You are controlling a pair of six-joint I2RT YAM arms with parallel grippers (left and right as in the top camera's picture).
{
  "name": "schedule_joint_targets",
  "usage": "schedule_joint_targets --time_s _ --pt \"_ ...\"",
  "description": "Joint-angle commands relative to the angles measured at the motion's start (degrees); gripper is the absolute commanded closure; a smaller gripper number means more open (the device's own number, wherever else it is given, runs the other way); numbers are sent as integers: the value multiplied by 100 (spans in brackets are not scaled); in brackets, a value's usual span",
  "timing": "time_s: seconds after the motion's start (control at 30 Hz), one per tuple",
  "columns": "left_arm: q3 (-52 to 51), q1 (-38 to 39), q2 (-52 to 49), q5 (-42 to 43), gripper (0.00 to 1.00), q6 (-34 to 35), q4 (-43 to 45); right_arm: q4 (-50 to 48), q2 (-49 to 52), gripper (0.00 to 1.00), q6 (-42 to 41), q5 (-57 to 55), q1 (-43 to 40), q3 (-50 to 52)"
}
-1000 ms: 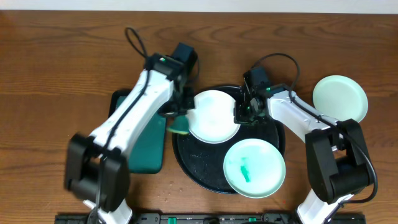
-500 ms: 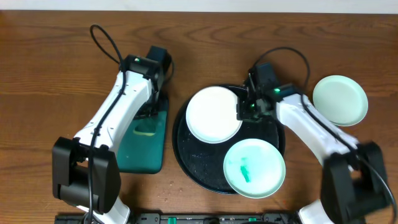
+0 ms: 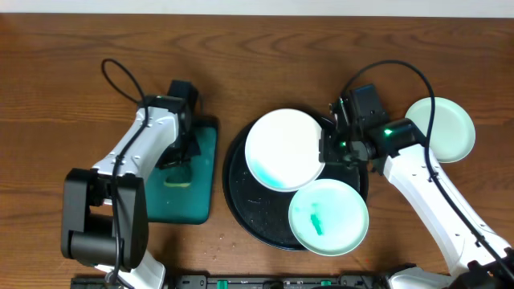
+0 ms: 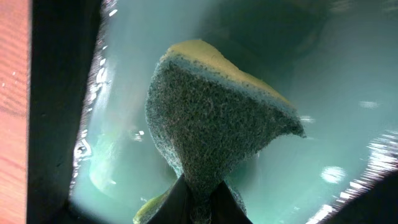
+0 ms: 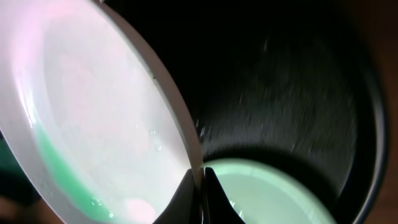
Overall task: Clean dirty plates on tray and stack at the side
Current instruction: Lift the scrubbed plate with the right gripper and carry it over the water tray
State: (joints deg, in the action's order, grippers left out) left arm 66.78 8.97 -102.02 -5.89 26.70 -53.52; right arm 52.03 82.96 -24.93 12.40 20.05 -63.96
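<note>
Nearest, the smeared plate (image 3: 328,217) lies flat on the near-right part of the tray (image 3: 241,210), a green blot at its centre, with nothing touching it. Just beyond it the right gripper (image 5: 198,186) is clenched on the right rim of the held plate (image 3: 283,148), its fingers pinching the edge. The disc reaches leftward from the pinch over the tray's far half. It looks lifted and tilted, with a green film along its near-left inner edge. Whether its left edge touches the tray I cannot tell.

Level with it at the left, well apart, the left gripper (image 4: 202,198) is clamped on a sponge (image 4: 211,118) held over the green tray (image 3: 201,201), the sponge's rough face toward the wrist camera.

Farthest, on the table (image 3: 80,64) at the right, sits the side plate (image 3: 450,132), clean-looking and off the tray.

The coming move seems to turn on this: the stacking spot lies right and slightly far of the right gripper, while the held plate hangs on its left. The right arm, much the nearer, would have to carry the whole disc rightward. If the film needs another wipe, the sponge waits on the plate's free left side.
</note>
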Motion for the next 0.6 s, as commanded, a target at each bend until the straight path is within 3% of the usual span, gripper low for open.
schedule_joint_targets --time_s 0.0,0.27,0.4,0.57 --pt "-20 -105 -74 37 93 -101 15 238 -72 99 -529 1078 39 -42" --pt "-20 -109 -74 144 93 -103 57 31 -70 99 -354 2806 39 -42" --pt "-20 -109 -74 247 92 -122 72 -785 -72 99 -275 2743 39 -42" --pt "-20 -109 -74 251 93 -120 101 -1709 -72 99 -262 1593 39 -42"
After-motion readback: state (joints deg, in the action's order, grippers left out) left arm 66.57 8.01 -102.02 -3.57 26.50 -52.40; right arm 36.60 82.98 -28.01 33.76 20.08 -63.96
